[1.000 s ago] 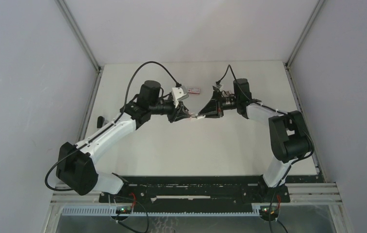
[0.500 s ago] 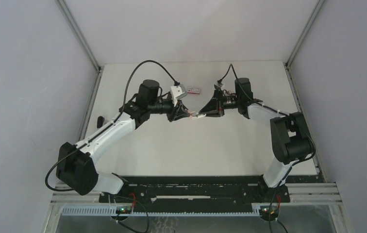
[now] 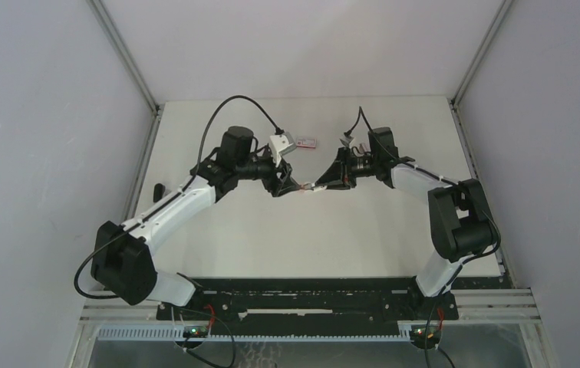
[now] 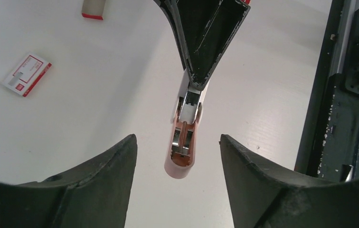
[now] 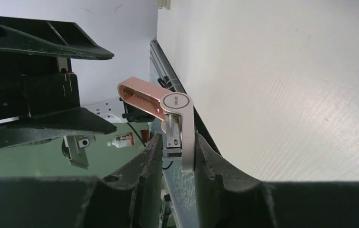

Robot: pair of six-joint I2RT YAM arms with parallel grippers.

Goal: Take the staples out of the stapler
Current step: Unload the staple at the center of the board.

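The stapler (image 5: 175,100) hangs in the air between both arms, its white base clamped in my right gripper (image 5: 178,137), which is shut on it. Its pink top arm (image 4: 182,152) is swung open and points at the left wrist camera, showing the metal channel inside. My left gripper (image 4: 176,137) is open, one finger on each side of the pink tip and touching neither side. From above, the stapler (image 3: 311,186) sits between the left gripper (image 3: 293,186) and the right gripper (image 3: 324,184). I cannot make out any staples.
A small flat red-and-white box (image 4: 27,74) lies on the white table, also seen from above as the box (image 3: 308,142) behind the grippers. A white piece with a red edge (image 4: 93,8) lies farther off. A small black object (image 3: 159,189) sits at the table's left edge.
My left gripper has opened and its fingers now stand apart from the stapler's pink end. The right gripper keeps its hold, with the stapler barely shifted.
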